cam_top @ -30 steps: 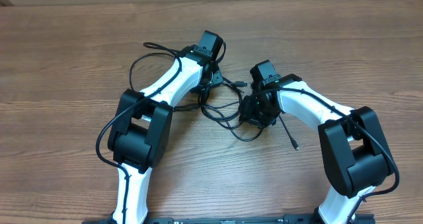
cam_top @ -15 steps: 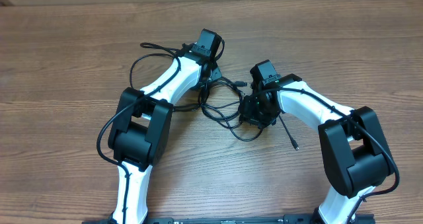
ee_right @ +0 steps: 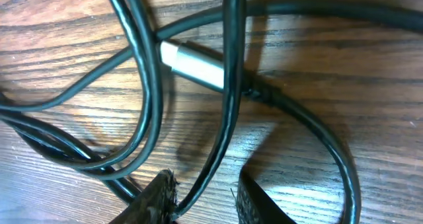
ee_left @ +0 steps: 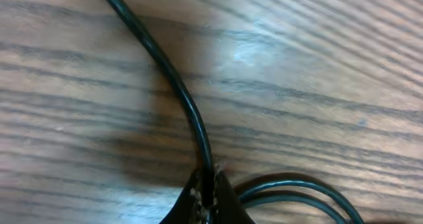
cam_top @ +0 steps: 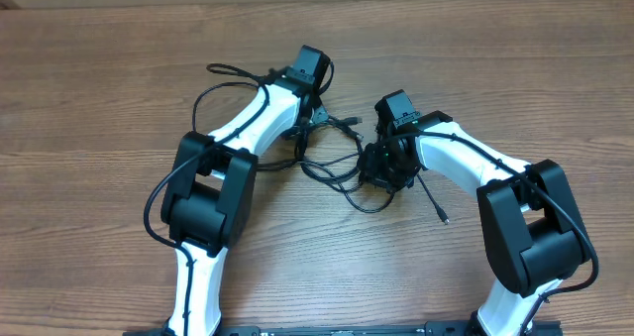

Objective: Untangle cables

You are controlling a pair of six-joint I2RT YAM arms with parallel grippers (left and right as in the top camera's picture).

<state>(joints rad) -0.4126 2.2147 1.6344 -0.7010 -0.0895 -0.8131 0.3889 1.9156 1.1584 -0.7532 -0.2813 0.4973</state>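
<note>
The cables [cam_top: 337, 166] are thin black cords tangled in loops on the wooden table between my two arms. My left gripper [cam_top: 310, 118] is at the tangle's upper left. In the left wrist view it [ee_left: 207, 186] is shut on one black cable [ee_left: 178, 92], which runs up and to the left. My right gripper [cam_top: 384, 173] sits at the tangle's right side. In the right wrist view it [ee_right: 201, 189] is open, and a cable [ee_right: 228, 85] passes between its fingers, lying against the left finger [ee_right: 157, 196]. A silver plug [ee_right: 192, 64] lies beyond it.
A loose cable end with a small plug [cam_top: 442, 217] trails toward the lower right of the tangle. A wide loop of cord [cam_top: 213, 86] arcs to the left of the left arm. Bare wooden tabletop [cam_top: 89, 108] surrounds the arms.
My left gripper has closed onto a cable, and the cords near it have shifted slightly upward. The right arm has stayed put.
</note>
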